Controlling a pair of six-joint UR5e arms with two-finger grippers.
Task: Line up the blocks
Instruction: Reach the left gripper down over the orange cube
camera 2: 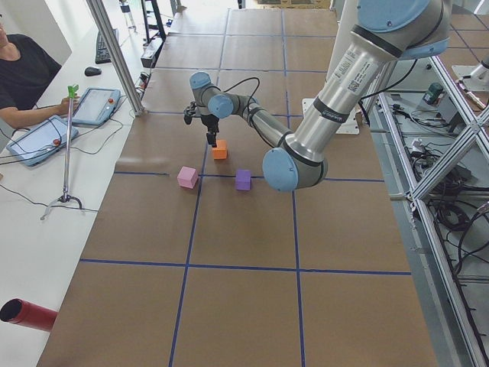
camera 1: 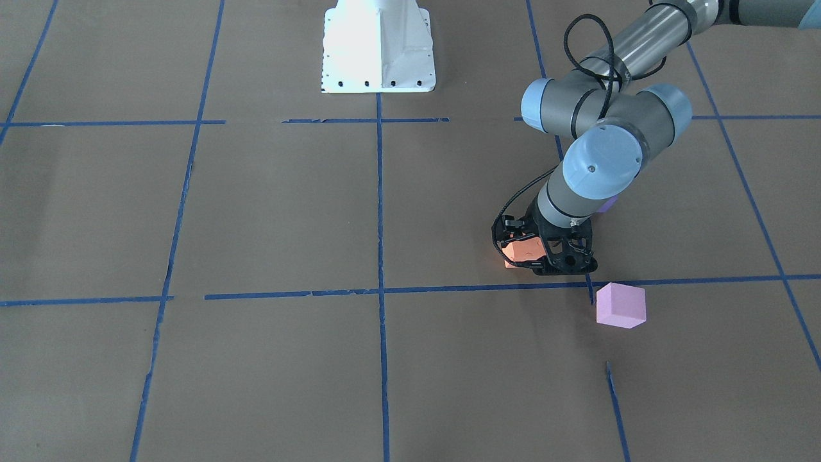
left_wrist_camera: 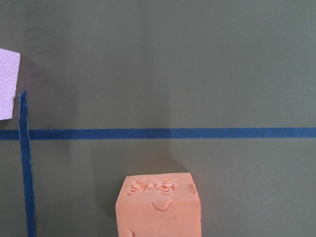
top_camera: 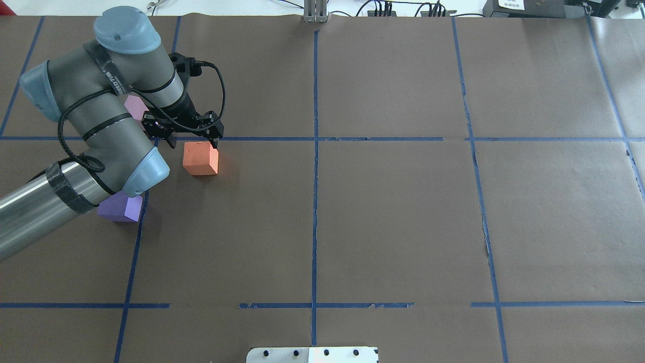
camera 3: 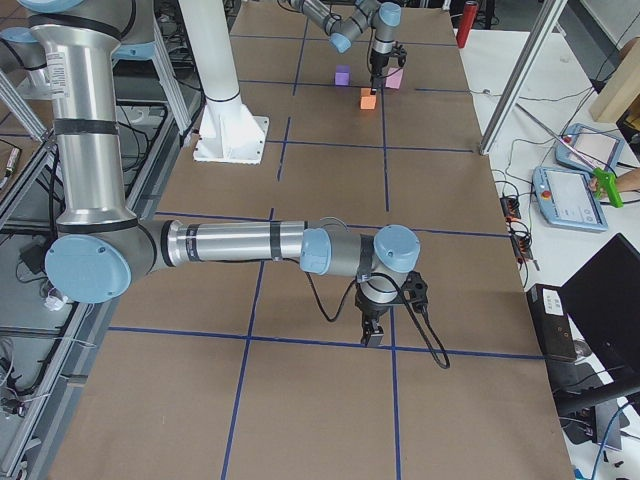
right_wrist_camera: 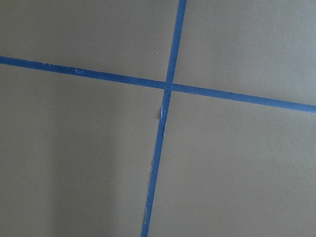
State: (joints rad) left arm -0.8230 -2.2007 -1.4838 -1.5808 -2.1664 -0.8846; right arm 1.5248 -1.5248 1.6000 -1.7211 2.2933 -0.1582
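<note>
Jaws on the left arm [top_camera: 108, 131] stand apart and point down over the orange block [top_camera: 200, 158]. That block sits on the desk [top_camera: 403, 227], just on the robot's side of a blue tape line [top_camera: 383, 138]. Nothing is clamped, and I cannot tell whether a fingertip touches the block's side. The left wrist view shows it low and centred, its top face dented, with a corner of the pink block [left_wrist_camera: 7, 84] at the left edge. The right jaws show only in the side view from the robot's right, low over a tape crossing and well apart from the blocks, so I cannot tell how they stand.

The step in hand looks like the handling of the orange cube. The pink block and the purple block [top_camera: 121, 208] lie roughly along one cross strip of tape [top_camera: 132, 252] with a gap between them. The orange one stands beside that gap, toward the desk's middle.

The next move, as I judge it, is to close squarely on the orange block, lift it and carry it toward the robot's left into the gap. It must be set down without nudging either neighbour.

Room is tight there, because the arm's own links hang over the pink and purple blocks. Toward the desk's middle the brown surface lies open, and the desk's edges are well away from all three blocks.
</note>
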